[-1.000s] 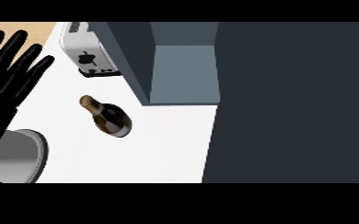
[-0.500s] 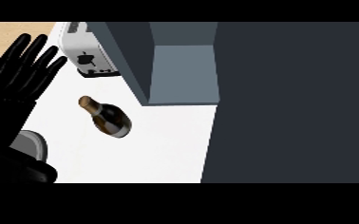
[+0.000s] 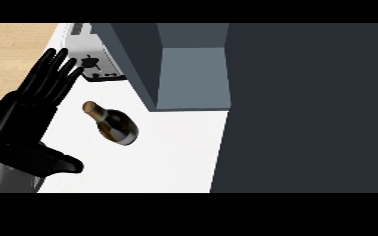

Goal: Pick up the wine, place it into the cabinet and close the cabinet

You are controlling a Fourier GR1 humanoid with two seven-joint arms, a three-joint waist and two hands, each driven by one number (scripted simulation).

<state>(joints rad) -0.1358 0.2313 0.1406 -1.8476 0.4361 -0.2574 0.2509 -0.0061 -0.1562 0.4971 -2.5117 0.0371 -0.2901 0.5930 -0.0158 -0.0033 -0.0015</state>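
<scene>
The wine bottle (image 3: 114,124) stands on the white counter (image 3: 173,152), seen from above, dark glass with a tan cap pointing up-left. My left hand (image 3: 33,111) is open at the view's left, fingers straight and pointing up-right, thumb sticking out low; it is just left of the bottle and apart from it. The open cabinet (image 3: 190,77) shows its grey-blue inside right above the bottle, with its dark door (image 3: 295,110) filling the right side. My right hand does not show.
A silver toaster (image 3: 92,60) sits at the counter's back left, close to my left fingertips. Wooden floor (image 3: 26,45) lies beyond the counter's left edge.
My left hand has moved right and down, toward the bottle, and now covers the grey round thing seen at lower left before. The view has shifted slightly; the bottle stays put.
</scene>
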